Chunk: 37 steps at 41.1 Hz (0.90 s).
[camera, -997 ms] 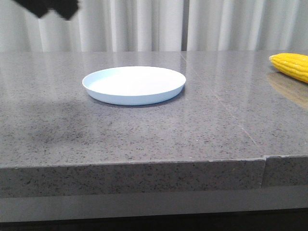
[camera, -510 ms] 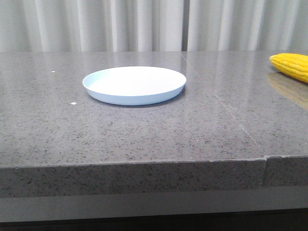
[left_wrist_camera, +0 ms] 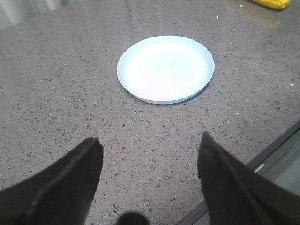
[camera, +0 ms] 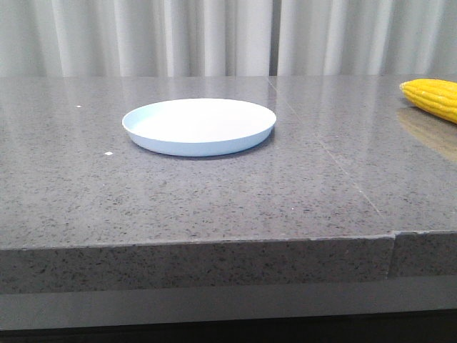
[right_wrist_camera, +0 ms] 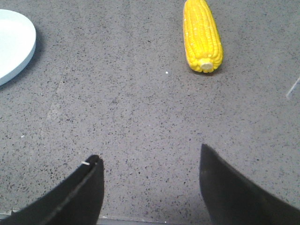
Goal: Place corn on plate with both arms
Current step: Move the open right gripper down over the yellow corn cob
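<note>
**Corn and plate apart, both grippers spread**

The plate point(camera: 198, 126) sits empty at the centre of the front frame on the grey desk point(camera: 214, 207). The corn point(camera: 433, 98) lies at the right edge, well apart from it. The left gripper point(left_wrist_camera: 149, 154) and the right gripper point(right_wrist_camera: 149, 176) hover above the desk — fingers wide, holding nothing.

left tool point(left_wrist_camera: 147, 164): spread wide, empty | right tool point(right_wrist_camera: 150, 183): spread wide, empty
</note>
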Motion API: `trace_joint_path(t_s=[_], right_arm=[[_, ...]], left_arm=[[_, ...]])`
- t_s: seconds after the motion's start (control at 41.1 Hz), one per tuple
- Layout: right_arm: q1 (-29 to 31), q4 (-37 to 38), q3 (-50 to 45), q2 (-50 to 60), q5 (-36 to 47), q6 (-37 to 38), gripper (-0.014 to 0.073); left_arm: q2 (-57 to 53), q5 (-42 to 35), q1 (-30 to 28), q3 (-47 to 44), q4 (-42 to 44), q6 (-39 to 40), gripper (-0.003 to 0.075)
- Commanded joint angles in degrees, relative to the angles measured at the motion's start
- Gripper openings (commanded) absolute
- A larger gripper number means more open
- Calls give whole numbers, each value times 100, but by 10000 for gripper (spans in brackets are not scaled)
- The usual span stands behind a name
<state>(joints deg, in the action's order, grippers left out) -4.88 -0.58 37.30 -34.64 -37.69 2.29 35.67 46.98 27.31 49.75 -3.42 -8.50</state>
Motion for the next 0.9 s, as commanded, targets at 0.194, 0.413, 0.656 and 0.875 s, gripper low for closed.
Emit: trace_joint_path(t_s=[0.194,0.413,0.656,0.875], right_arm=[[20,58,188,-62,432,-49,478],[20,58,188,-62,545,-49,478],[20,58,188,-62,544,-49,478],[20,58,188,-62,505,-49,478]], left_arm=[[29,-373,40,132,-11,75,366],[29,-373,40,132,-11,75,365],[29,-373,40,132,-11,75,365],[29,-373,40,132,-11,75,365]])
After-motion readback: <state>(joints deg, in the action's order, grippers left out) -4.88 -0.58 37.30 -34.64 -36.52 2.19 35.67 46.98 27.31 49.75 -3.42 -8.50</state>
